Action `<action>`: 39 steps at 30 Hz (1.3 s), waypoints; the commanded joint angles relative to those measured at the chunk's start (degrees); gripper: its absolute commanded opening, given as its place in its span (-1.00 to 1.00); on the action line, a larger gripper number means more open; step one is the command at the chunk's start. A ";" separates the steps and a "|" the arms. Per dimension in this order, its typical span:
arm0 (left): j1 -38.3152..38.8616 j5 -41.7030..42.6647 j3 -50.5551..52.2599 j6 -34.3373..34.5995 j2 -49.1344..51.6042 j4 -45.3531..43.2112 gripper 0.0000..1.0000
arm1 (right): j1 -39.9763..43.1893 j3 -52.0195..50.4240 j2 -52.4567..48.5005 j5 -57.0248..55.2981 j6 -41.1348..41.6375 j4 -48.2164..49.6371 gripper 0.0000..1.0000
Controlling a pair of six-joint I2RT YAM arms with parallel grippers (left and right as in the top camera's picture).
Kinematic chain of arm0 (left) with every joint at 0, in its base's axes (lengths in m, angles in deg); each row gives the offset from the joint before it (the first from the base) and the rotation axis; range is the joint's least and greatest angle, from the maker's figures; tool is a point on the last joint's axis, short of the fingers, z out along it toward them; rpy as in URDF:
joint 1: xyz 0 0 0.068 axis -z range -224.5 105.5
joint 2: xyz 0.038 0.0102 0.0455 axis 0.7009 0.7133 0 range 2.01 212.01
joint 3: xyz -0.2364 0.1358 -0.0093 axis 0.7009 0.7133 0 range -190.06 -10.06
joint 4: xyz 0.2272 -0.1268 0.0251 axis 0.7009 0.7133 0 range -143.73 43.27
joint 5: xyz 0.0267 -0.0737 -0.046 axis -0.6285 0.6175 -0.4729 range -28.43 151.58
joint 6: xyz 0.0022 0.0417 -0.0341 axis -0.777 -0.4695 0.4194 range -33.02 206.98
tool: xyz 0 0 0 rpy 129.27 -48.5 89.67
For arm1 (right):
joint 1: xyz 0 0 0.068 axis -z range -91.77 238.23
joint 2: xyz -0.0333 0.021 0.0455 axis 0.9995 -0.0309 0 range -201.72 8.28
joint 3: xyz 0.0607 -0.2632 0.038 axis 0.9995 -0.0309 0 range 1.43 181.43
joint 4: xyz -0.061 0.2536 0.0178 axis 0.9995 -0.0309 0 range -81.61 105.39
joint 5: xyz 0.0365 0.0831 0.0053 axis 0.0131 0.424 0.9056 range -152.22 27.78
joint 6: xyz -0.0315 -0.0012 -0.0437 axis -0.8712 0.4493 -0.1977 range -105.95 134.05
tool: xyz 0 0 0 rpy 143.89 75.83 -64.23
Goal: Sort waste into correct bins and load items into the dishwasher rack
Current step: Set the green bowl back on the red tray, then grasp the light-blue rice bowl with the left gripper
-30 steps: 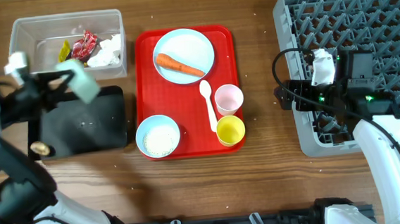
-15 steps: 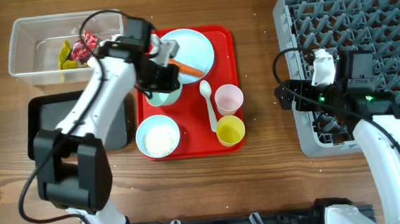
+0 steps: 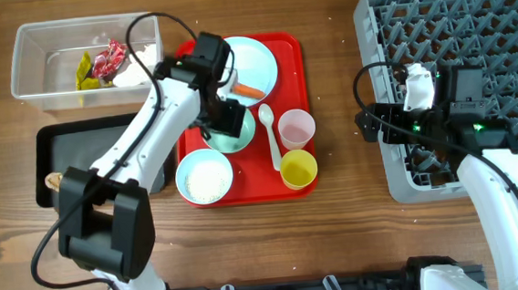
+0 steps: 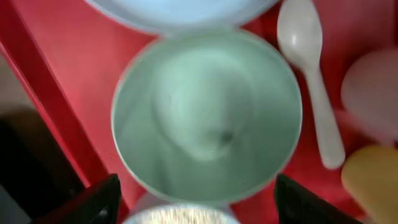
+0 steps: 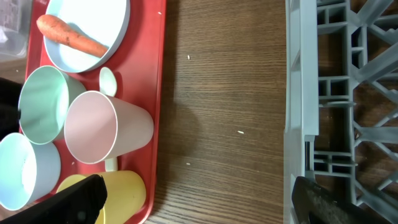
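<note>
Your left tool [image 4: 199, 208] hangs over the red serving tray [image 3: 244, 190], directly above the empty pale bowl [image 4: 205, 115]. Its jaws stand wide, one finger on each side of the bowl. The bowl sits on the tray and is not held. The wrist view is blurred, so you cannot tell if a finger touches the rim.

This bowl is near the middle of the tray. It stands between the plate [image 3: 254, 54] at the far edge and the bowl of rice [image 3: 205, 178] at the near-left corner. The carrot [image 5: 69, 36] lies on the plate. The white spoon [image 3: 270, 135] lies just to the right of the empty bowl. The pink cup [image 3: 296, 127] stands by the right edge and the yellow cup [image 3: 298, 168] at the near-right corner.

Your right tool [image 5: 202, 202] is wide too and holds nothing. It hovers at the left edge of the dishwasher rack [image 3: 470, 20]. The rack fills the far-right corner of the worktop.

At the far-left corner, the clear tub [image 3: 32, 42] contains the red wrapper [image 3: 107, 60], the yellow-green wrapper [image 3: 83, 69] and the white tissue [image 3: 133, 74]. The black tray [image 3: 76, 149] lies just on the near side of the tub. The brown lump [image 3: 53, 180] is at its near-left corner.
</note>
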 commanded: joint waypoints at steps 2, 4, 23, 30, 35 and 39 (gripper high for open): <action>4.76 -0.70 -2.16 1.73 -5.62 8.07 0.63 | -0.26 0.87 -0.42 -0.44 0.63 0.07 0.96; 7.19 -0.55 -2.12 2.95 -5.92 11.78 0.62 | -0.26 0.87 -0.42 -0.44 0.66 0.13 0.96; 11.63 -8.46 19.85 15.19 -5.86 -6.71 -0.79 | -0.26 0.87 -0.42 -0.42 0.72 -0.04 0.96; 11.50 -8.44 19.34 16.44 -5.97 -7.41 -0.92 | -0.26 0.87 -0.42 -0.42 0.70 -0.02 0.96; 10.97 -8.44 10.51 16.44 -7.76 2.03 -0.92 | -0.26 0.87 -0.42 -0.42 0.68 0.00 0.96; 6.16 -6.78 4.83 16.41 -12.87 1.99 -0.92 | -0.26 0.87 -0.42 -0.42 0.70 -0.02 0.96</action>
